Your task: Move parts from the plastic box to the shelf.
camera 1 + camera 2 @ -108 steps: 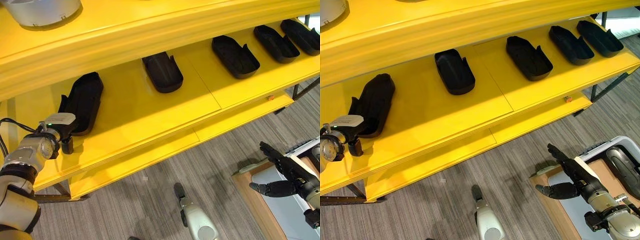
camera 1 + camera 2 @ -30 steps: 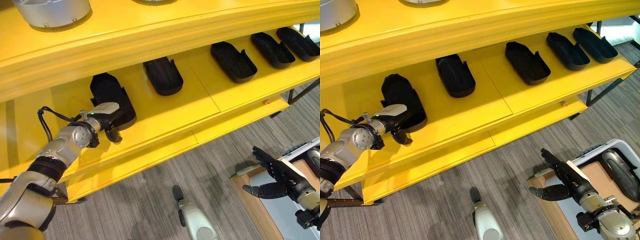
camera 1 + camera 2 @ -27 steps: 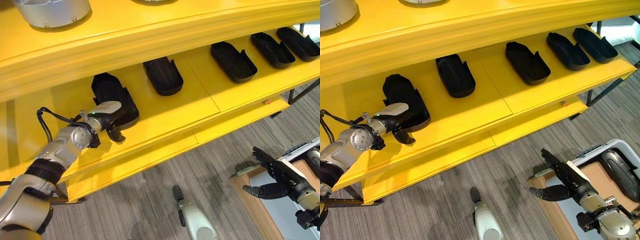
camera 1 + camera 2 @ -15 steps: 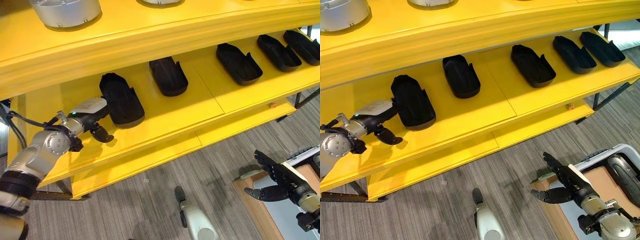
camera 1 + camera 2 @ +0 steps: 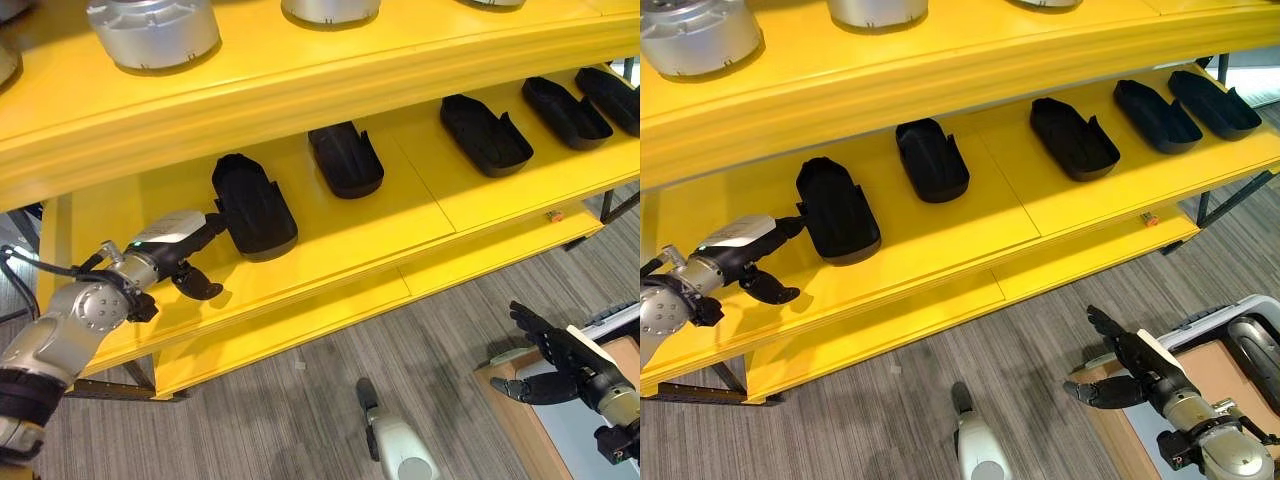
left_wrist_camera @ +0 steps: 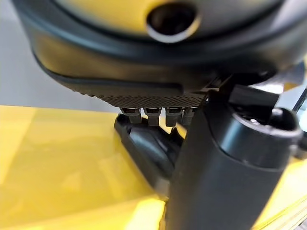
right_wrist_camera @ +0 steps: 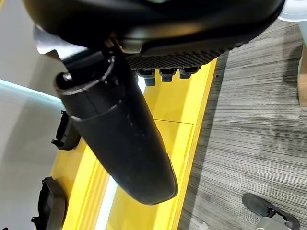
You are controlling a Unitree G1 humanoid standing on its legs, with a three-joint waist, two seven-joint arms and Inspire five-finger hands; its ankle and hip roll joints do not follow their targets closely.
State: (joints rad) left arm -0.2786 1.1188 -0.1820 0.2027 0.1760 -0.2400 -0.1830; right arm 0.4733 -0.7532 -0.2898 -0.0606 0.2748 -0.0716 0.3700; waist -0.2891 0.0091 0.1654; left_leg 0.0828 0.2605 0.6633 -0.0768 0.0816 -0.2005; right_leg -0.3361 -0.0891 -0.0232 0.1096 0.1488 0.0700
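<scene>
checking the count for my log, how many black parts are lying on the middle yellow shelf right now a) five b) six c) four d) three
a) five: five black parts lie in a row on the yellow shelf: one by the left hand, then and going right.
</scene>
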